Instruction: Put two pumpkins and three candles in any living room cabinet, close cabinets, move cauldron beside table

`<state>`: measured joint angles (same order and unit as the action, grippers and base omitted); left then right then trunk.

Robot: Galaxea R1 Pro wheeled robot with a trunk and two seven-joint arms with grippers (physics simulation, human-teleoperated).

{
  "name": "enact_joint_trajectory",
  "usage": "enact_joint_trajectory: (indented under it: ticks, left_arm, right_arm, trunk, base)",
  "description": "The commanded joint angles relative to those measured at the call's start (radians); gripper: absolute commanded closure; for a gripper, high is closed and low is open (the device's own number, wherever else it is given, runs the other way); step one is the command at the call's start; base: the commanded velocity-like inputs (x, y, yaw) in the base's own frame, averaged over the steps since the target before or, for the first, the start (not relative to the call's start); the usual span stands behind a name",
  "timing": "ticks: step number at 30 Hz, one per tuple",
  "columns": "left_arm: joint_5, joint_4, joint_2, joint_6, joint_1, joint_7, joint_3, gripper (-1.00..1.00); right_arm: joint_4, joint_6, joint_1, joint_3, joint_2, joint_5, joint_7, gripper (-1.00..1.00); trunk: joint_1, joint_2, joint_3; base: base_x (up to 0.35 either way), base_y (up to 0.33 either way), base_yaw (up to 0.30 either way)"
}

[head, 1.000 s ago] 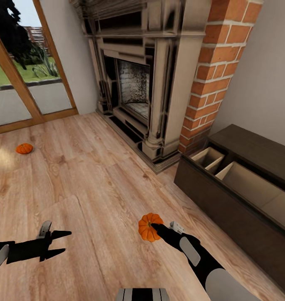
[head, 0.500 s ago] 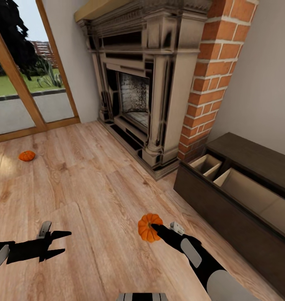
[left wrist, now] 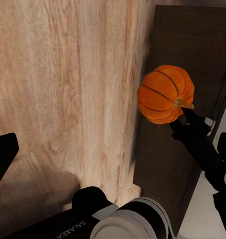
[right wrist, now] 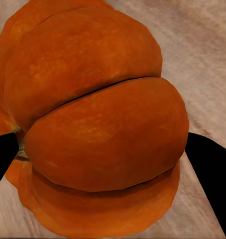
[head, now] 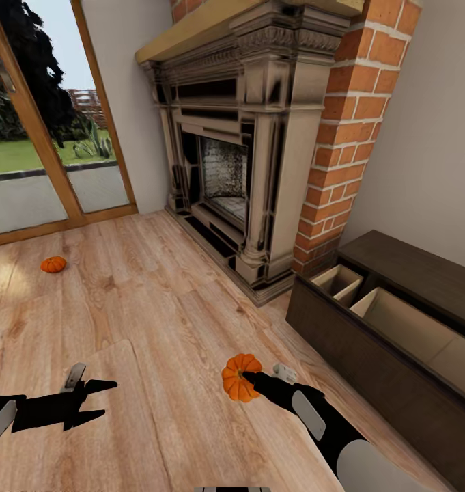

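While held off the floor | pumpkin (head: 237, 376) stem sideways toward right claw (head: 249, 378) gripping it | left claw (head: 99, 400) open

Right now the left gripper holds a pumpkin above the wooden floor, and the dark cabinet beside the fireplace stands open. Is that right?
One thing is wrong: the right gripper holds the pumpkin, as the head view shows. The left gripper is empty and open. The cabinet does stand open beside the fireplace.
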<state>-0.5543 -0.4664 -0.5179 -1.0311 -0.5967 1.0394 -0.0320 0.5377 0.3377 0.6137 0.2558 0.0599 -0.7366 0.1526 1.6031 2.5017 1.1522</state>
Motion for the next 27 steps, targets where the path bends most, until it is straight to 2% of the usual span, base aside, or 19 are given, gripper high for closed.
enact_joint_trajectory:
  ticks: [1,4,27]
  left_arm:
    - [0.001,0.0,0.0,0.0,0.0,-0.001,0.0,-1.0]
    - [0.001,0.0,0.002,0.0,0.0,-0.001,0.0,-1.0]
    - [0.001,0.0,-0.002,0.022,0.0,-0.003,0.001,-1.0]
  right_arm:
    - [0.0,0.0,0.0,0.001,-0.001,-0.001,0.001,1.0]
    - [0.0,-0.001,0.0,0.003,0.001,0.001,-0.001,1.0]
    - [0.001,0.0,0.001,0.006,0.011,0.004,-0.003,1.0]
  trunk:
    - [0.0,0.0,-0.004]
    - [-0.002,-0.001,-0.016]
    - [-0.002,-0.001,-0.016]
  base:
    - [0.0,0.0,0.252]
    - [0.0,0.0,0.273]
    - [0.0,0.0,0.289]
